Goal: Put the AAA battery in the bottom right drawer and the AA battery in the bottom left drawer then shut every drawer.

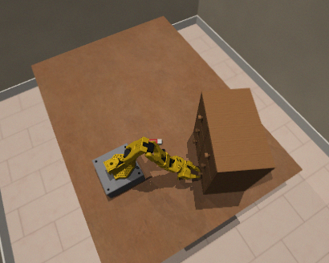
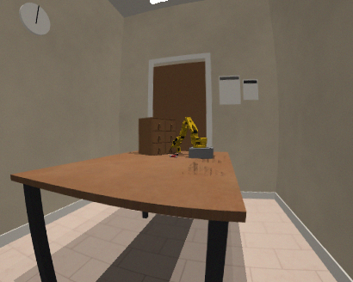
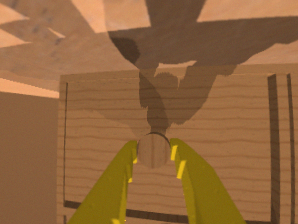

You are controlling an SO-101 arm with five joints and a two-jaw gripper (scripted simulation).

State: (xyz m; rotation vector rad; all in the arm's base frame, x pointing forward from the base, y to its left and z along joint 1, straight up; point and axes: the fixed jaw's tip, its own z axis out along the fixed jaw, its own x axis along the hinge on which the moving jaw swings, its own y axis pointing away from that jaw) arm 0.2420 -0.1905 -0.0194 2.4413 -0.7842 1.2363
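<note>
The wooden chest (image 1: 230, 136) stands on the table with its knobbed drawer fronts facing my arm. My gripper (image 1: 196, 172) is low at the near end of the chest's front, shut on the round wooden knob (image 3: 152, 150) of the right drawer in the bottom row. That drawer front (image 3: 170, 150) looks flush with the chest. The other drawers look shut too. A small red and white thing (image 1: 156, 140) lies on the table beside my arm's elbow; it also shows in the exterior view (image 2: 174, 156). I cannot tell if it is a battery. No other battery is in view.
My grey base (image 1: 118, 174) sits left of the chest. The chest stands close to the table's right edge. In the exterior view the chest (image 2: 157, 136) and my arm (image 2: 187, 137) are at the far end of the table.
</note>
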